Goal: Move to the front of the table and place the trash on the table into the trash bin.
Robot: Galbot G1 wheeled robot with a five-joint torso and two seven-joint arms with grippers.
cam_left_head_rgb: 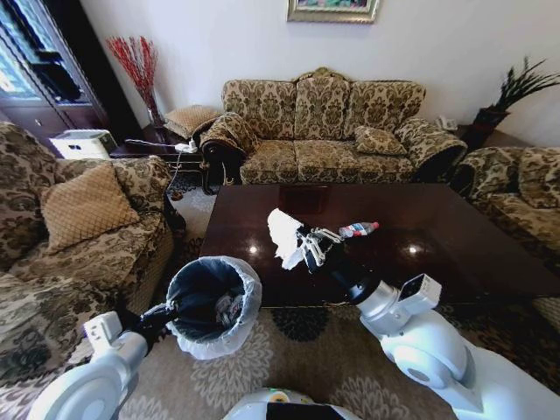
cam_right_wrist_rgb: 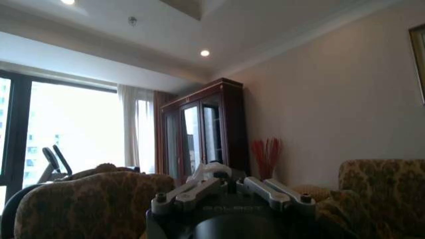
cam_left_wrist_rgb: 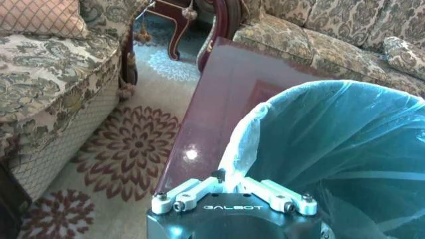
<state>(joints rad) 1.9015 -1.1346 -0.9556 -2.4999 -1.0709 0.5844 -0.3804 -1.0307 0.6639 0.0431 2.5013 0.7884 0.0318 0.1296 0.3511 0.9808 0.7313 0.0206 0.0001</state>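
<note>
**Right claw lifts white paper near the bin**

In the middle of the head view, the right claw (cam_left_head_rgb: pixel 302 248) is clamped on a crumpled white paper (cam_left_head_rgb: pixel 283 234), held up over the near edge of the table (cam_left_head_rgb: pixel 455 236). The bin (cam_left_head_rgb: pixel 213 304) sits lower left of it, on the carpet by the table. The left claw (cam_left_head_rgb: pixel 163 313) is clamped on the bin's rim. A bottle (cam_left_head_rgb: pixel 359 229) lies on the table just right of the paper. The left wrist housing reads "GALBOT".
</note>
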